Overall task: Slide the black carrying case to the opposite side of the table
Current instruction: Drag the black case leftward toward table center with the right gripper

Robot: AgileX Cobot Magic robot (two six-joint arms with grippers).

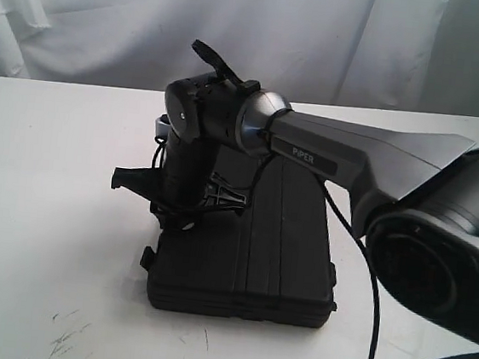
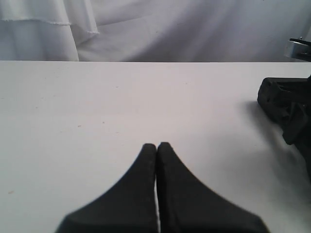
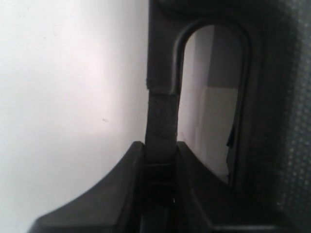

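The black ribbed case lies flat on the white table, near its front middle. My right arm reaches across over the case, and the right gripper points down at the case's left end. In the right wrist view that gripper is shut on the handle bar beside the handle cut-out of the case. My left gripper is shut with nothing in it, well above bare table. It does not show in the exterior view.
A black cable hangs from the right arm and loops over the table to the right of the case. White curtains close off the far side. The right arm's dark wrist parts show at the edge of the left wrist view.
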